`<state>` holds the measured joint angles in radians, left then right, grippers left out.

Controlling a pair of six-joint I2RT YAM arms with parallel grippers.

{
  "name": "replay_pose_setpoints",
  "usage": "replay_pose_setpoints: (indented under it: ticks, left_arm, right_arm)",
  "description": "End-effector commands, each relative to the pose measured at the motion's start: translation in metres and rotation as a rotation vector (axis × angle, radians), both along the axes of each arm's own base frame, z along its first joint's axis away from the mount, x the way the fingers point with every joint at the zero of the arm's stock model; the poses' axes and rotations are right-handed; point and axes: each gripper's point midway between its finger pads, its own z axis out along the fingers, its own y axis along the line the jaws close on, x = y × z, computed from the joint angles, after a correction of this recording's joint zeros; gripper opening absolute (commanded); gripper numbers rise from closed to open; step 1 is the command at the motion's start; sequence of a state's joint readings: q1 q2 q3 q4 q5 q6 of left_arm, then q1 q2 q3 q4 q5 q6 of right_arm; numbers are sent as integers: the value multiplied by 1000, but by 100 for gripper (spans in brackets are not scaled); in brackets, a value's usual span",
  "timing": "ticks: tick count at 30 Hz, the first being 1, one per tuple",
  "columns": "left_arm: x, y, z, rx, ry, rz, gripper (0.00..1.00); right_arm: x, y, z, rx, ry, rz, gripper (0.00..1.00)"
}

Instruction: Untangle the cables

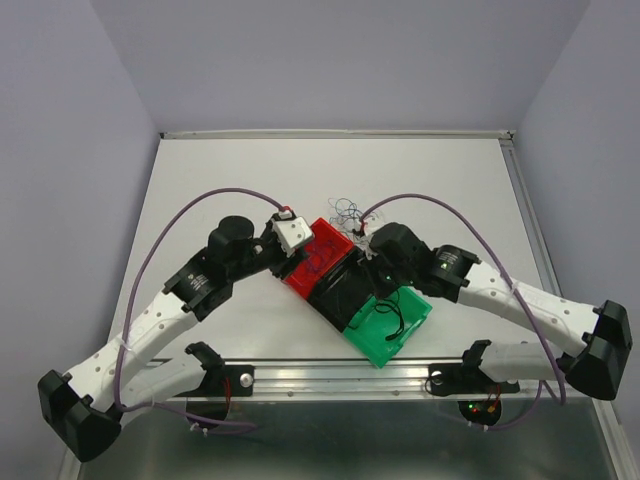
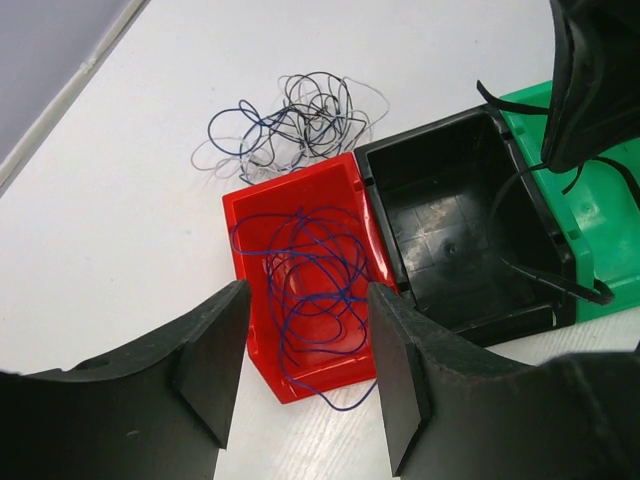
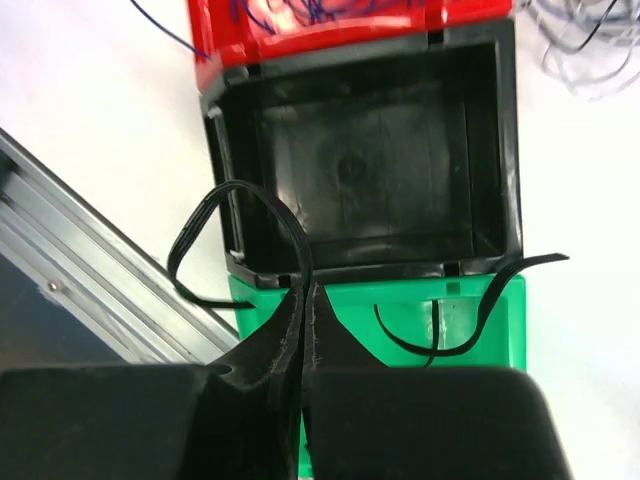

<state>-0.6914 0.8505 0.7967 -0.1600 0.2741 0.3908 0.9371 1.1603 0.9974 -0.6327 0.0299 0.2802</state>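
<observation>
Tangle (image 2: pixel 290 125): a loose knot of black, white and blue cables on the bare counter (image 1: pixel 250 170), just past the red bin (image 2: pixel 300 185) at its 12 o'clock in the top view.
Blue cable (image 2: pixel 310 280): coiled inside the red bin, with one loop spilling over its near lip.
Black cable (image 3: pixel 245 187): pinched in the right end effector (image 3: pixel 305 300). It arches over the near wall of the black bin (image 2: pixel 450 230) and trails down toward the green bin (image 3: pixel 480 300).
Other black strand: lies curled in the green bin. Whether it is the same cable cannot be told.
Right end effector: jaws fully closed on the black cable, above the seam between the black and green bins.
Left end effector (image 2: pixel 305 360): jaws about half open, holding nothing, hovering over the red bin.
Bins: three touching in a row, red to green, running from 10 to 4 o'clock.
Progress: partly done, by my reading. Blue is sorted, black is in hand, the black bin has a bare floor, and the knot is not yet pulled apart.
Edges: a metal rail (image 1: pixel 300 375) lies close at 6 o'clock of the green bin.
Open room: wide bare counter at 12 and 9 o'clock of the knot.
</observation>
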Motion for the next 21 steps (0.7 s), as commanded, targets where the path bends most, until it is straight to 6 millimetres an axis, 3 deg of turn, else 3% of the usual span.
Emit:
replay_pose_setpoints:
  ticks: [1, 5, 9, 14, 17, 21]
  left_arm:
    - [1, -10, 2, -22, -11, -43, 61]
    - [6, -17, -11, 3, 12, -66, 60]
    - [8, -23, -18, 12, 31, -82, 58]
    - [6, -24, -27, 23, 46, -99, 58]
    - [5, -23, -27, 23, 41, -100, 58]
    - [2, -21, -28, 19, 39, -99, 58]
  right_arm:
    - [-9, -15, -26, -100, 95, -57, 1]
    - [-13, -26, -35, -189, 144, -91, 0]
    - [-18, -51, -39, -299, 190, -185, 0]
    - [-28, -76, -64, -434, 258, -294, 1]
    - [-24, -80, -76, -478, 266, -358, 0]
    - [4, -75, -72, -443, 168, -502, 1]
